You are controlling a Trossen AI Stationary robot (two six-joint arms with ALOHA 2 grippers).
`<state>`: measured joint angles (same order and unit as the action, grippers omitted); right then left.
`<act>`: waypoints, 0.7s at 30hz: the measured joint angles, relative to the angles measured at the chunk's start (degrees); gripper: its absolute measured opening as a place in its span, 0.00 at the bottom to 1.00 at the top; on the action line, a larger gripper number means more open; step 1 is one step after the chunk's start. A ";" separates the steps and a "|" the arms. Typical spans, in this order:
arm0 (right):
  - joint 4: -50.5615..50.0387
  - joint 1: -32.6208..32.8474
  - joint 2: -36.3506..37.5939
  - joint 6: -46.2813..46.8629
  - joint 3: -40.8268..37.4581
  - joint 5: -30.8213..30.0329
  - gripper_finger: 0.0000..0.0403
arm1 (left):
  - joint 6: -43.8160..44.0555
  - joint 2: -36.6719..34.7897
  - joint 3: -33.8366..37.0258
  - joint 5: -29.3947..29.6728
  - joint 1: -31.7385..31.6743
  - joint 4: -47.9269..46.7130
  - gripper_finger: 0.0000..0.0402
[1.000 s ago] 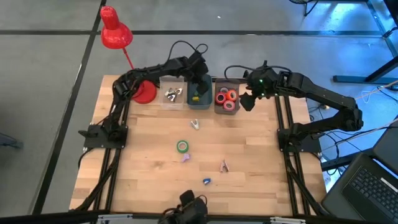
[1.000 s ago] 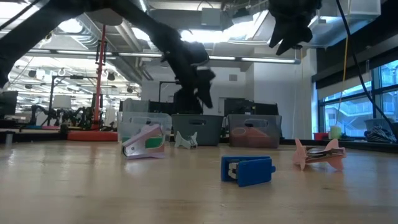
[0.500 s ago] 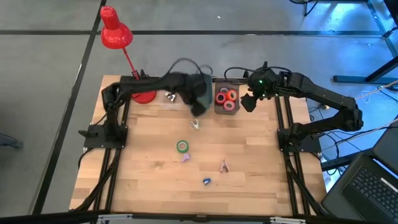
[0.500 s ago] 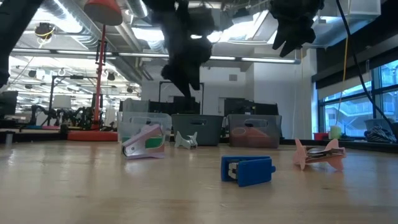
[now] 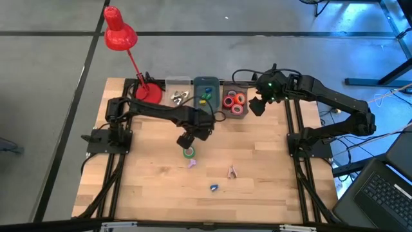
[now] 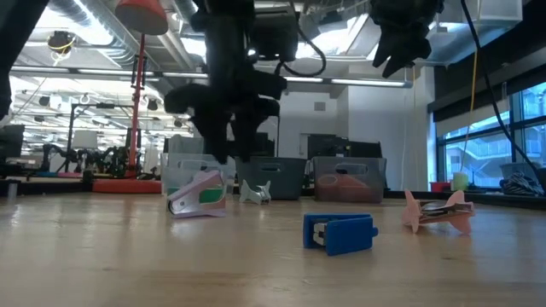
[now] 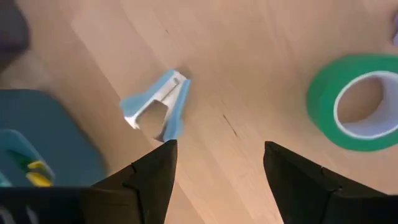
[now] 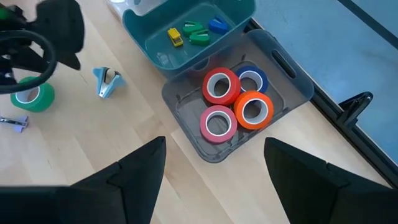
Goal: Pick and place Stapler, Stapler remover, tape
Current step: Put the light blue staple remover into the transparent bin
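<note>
My left gripper (image 5: 187,140) hangs open over the middle of the table, just to the far side of the green tape roll (image 5: 188,153), which lies flat on the wood. Its wrist view shows that roll (image 7: 360,102) and a light-blue staple remover (image 7: 155,109) lying ahead of the open fingers. My right gripper (image 5: 256,106) hovers open beside the grey bin (image 5: 235,115), which holds several tape rolls (image 8: 236,102). A purple staple remover (image 5: 192,164), a pink staple remover (image 5: 232,171) and a blue stapler (image 5: 213,187) lie nearer the table's near edge.
Three bins stand in a row at the far edge: a clear one (image 5: 179,96) with staple removers, a teal one (image 5: 206,85) with small coloured staplers, then the grey tape bin. A red desk lamp (image 5: 119,32) stands at the far left corner. Bare wood lies left and right of the scattered items.
My left arm has swung from over the teal bin at the far edge toward the near edge and come down, and now hangs low over the middle of the table beside the green tape roll. The right arm has kept still.
</note>
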<state>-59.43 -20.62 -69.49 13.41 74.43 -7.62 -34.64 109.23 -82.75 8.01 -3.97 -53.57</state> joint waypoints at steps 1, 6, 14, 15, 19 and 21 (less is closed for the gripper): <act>0.03 0.00 0.00 0.08 0.00 0.08 0.68 | -0.59 0.00 0.44 -0.41 -0.21 1.12 0.57; 0.15 0.00 0.00 0.18 0.00 0.11 0.68 | -1.30 0.00 0.84 -1.37 -1.25 3.84 0.55; 2.36 0.00 0.00 0.24 0.00 0.15 0.68 | -1.85 0.00 0.84 -3.32 -3.03 7.96 0.52; 2.41 0.00 0.00 0.24 0.00 0.17 0.68 | -2.36 0.00 0.84 -3.54 -3.12 7.96 0.51; 2.39 0.00 -0.02 0.26 0.00 0.24 0.68 | -4.40 0.00 0.84 -3.65 -3.41 7.99 0.50; 2.39 0.00 0.00 0.26 0.00 0.33 0.68 | -5.09 0.15 0.84 -4.22 -3.70 8.67 0.49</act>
<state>-57.04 -20.62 -69.49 13.67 74.43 -7.29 -39.73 109.38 -81.91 3.79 -7.67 -44.90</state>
